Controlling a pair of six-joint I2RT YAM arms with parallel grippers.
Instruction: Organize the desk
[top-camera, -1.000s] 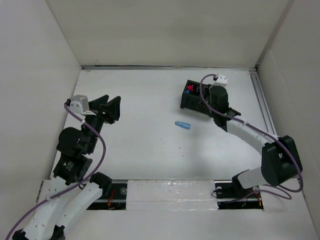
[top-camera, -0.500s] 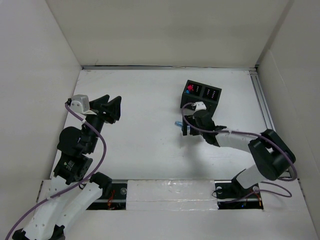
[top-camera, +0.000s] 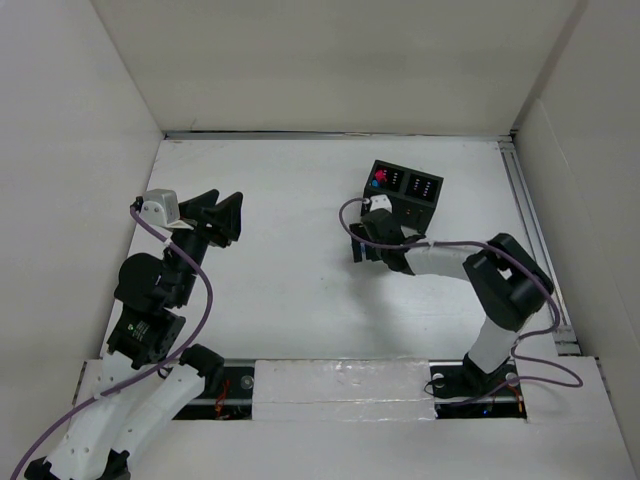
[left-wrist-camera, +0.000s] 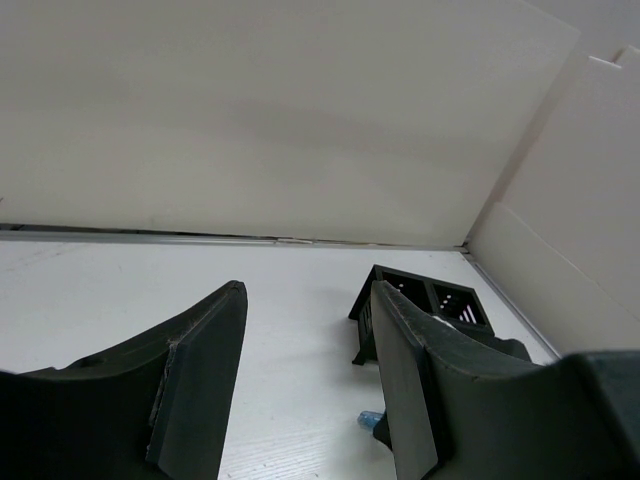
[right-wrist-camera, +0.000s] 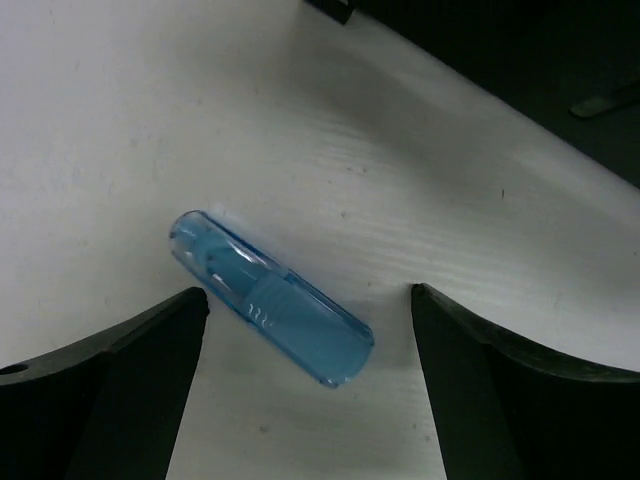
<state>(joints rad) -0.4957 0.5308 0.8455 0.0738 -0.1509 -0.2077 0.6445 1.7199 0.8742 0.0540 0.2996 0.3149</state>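
A small clear-blue capsule-shaped piece (right-wrist-camera: 270, 298) lies flat on the white desk (top-camera: 280, 300), just in front of the black compartmented organizer (top-camera: 402, 188). My right gripper (right-wrist-camera: 310, 300) hangs low over the piece, open, with one finger on each side of it and not touching. From above, the right gripper (top-camera: 366, 246) covers the piece. My left gripper (top-camera: 218, 212) is at the left of the desk, open and holding nothing. In the left wrist view the blue piece (left-wrist-camera: 368, 420) peeks out beside my right finger (left-wrist-camera: 410, 390).
The organizer (left-wrist-camera: 440, 300) has several compartments; its left one holds small red and blue things (top-camera: 378, 181). White walls close in the desk at the back and on both sides. A metal rail (top-camera: 528, 220) runs along the right edge.
My right gripper has come away from the organizer, moved forward and left down to the blue piece, and opened. The left arm has not moved.
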